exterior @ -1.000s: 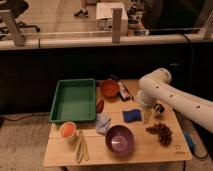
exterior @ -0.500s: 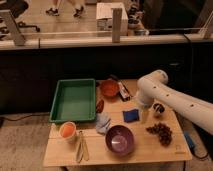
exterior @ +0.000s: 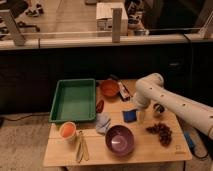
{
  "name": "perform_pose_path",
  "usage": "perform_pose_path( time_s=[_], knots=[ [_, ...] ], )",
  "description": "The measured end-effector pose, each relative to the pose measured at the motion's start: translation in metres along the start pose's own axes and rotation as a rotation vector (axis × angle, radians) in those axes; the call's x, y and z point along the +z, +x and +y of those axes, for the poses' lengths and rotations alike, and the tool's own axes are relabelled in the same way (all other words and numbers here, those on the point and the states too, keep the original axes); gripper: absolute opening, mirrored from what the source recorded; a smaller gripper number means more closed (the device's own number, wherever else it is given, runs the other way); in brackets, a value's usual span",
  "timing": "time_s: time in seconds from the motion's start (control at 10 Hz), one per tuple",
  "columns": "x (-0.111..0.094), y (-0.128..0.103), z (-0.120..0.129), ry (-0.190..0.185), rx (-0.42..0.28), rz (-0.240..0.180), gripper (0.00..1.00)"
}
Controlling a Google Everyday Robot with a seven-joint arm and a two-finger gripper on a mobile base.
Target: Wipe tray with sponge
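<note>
To the right of the green rectangular plastic tray [exterior: 74,100], in front of the orange-brown round bowl [exterior: 109,89], you have the small blue sponge [exterior: 131,115] lying flat on the wooden surface [exterior: 150,150]. It is well apart from the tray and not yet lifted.

The white arm [exterior: 170,97] comes in from the side far from the tray and bends downward. This puts the end effector [exterior: 142,113] just beside the sponge, on the sponge's side away from the tray. You cannot tell whether it is apart, together or clamped, because the arm's own bulk masks it.

Judgement: this placement suits a pickup from above. The step in hand is the grasp, and no wiping has begun.

Two obstacles lie on the way to the tray:
- A pale blue crumpled cloth [exterior: 103,122] sits near the tray's lower right corner.
- A purple round bowl [exterior: 119,140] sits below and right of that corner.

You would do well to carry the sponge high over the cloth and the tray's raised rim before lowering it inside.
</note>
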Motion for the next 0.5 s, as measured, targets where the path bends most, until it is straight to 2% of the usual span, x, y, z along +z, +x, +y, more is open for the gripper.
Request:
perform_pose_path(
  time_s=[0.5],
  knots=[
    [0.017,-0.008,-0.002,-0.007,-0.018,-0.018,0.80]
  ],
)
